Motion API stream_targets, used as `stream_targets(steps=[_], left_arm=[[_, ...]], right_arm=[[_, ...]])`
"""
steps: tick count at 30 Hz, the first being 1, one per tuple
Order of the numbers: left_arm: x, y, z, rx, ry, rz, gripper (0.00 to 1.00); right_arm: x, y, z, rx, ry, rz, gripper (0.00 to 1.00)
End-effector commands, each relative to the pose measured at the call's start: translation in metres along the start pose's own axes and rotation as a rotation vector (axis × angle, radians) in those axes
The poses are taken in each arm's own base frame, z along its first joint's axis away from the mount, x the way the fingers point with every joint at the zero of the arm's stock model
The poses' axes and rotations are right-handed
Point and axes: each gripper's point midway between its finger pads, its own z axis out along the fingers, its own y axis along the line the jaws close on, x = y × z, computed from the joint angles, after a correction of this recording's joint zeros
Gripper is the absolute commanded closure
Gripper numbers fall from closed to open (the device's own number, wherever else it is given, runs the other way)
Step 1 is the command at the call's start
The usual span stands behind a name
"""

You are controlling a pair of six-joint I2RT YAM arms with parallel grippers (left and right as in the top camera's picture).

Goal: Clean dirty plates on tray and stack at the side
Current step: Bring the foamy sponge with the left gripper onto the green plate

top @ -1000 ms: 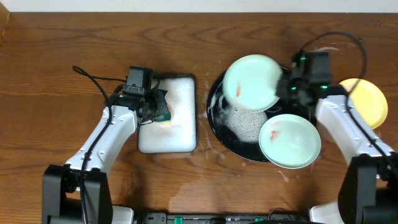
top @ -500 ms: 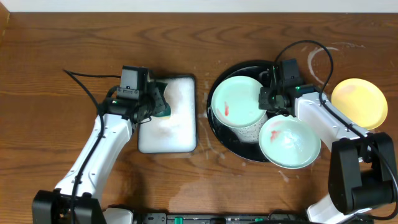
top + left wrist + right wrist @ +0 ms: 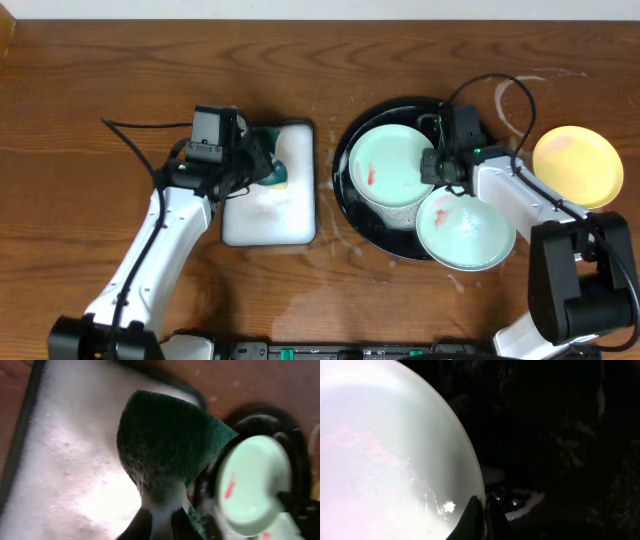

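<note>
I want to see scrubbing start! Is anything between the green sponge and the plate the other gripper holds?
Nothing visible is. The left gripper holds the sponge over the foam tray; only bare table and the low rim of the black tray lie under the way to the plate in the right gripper.

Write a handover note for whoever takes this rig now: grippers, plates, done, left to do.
Left gripper: shut on the green sponge, over the foam tray.
Right gripper: shut on the rim of a mint plate, over the black tray.
Second mint plate: on the tray's right edge; both show red smears.
Done: yellow plate off the tray, on the table.
Left: scrub both mint plates, stack them.
</note>
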Motion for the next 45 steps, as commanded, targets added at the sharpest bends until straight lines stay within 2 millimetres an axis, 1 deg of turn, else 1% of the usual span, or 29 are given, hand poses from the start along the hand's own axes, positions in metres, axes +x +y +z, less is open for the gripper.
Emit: stream_targets(steps=[1, 7, 10, 13, 18, 22, 24, 25, 27, 31, 34, 38, 41, 45], left_arm=[[-0.009, -0.041, -0.015, 0.102, -0.044, -0.019, 0.92], [0.014, -0.094, -0.004, 0.208, -0.032, 0.047, 0.93], [0.026, -0.11, 0.007, 0.224, -0.027, 0.06, 0.92], [0.04, -0.123, 0.022, 0.232, -0.009, 0.076, 0.92], [0.066, -0.151, 0.053, 0.287, 0.027, 0.1, 0.93], [0.082, -0.179, 0.075, 0.359, 0.016, 0.117, 0.93], [0.089, -0.187, 0.087, 0.365, -0.009, 0.133, 0.92], [0.093, -0.187, 0.094, 0.352, -0.027, 0.14, 0.93], [0.1, -0.182, 0.108, 0.301, -0.058, 0.153, 0.93], [0.112, -0.162, 0.134, 0.182, -0.106, 0.181, 0.93], [0.112, -0.148, 0.146, 0.115, -0.134, 0.245, 0.93], [0.105, -0.13, 0.151, 0.03, -0.177, 0.293, 0.93], [0.099, -0.127, 0.15, 0.005, -0.204, 0.334, 0.92], [0.084, -0.117, 0.147, -0.082, -0.286, 0.443, 0.93]], right_arm=[[0.012, -0.011, 0.007, 0.038, 0.01, 0.005, 0.99], [0.011, -0.002, 0.008, -0.011, 0.004, 0.005, 0.99], [0.012, 0.003, 0.008, -0.031, 0.01, 0.001, 0.99], [0.012, 0.004, 0.008, -0.032, 0.01, 0.004, 0.99], [0.014, 0.007, 0.008, -0.053, 0.016, 0.003, 0.99], [0.014, 0.008, 0.008, -0.057, 0.019, 0.003, 0.99], [0.015, 0.008, 0.008, -0.057, 0.022, 0.003, 0.99], [0.016, 0.008, 0.008, -0.057, 0.026, 0.002, 0.99], [0.018, 0.007, 0.008, -0.055, 0.034, 0.003, 0.99], [0.021, 0.007, 0.008, -0.053, 0.048, 0.0, 0.99], [0.023, 0.008, 0.008, -0.051, 0.054, -0.003, 0.99], [0.026, 0.007, 0.007, -0.048, 0.064, -0.003, 0.99], [0.026, 0.007, 0.007, -0.048, 0.066, -0.003, 0.99], [0.027, 0.007, 0.007, -0.047, 0.071, -0.003, 0.99]])
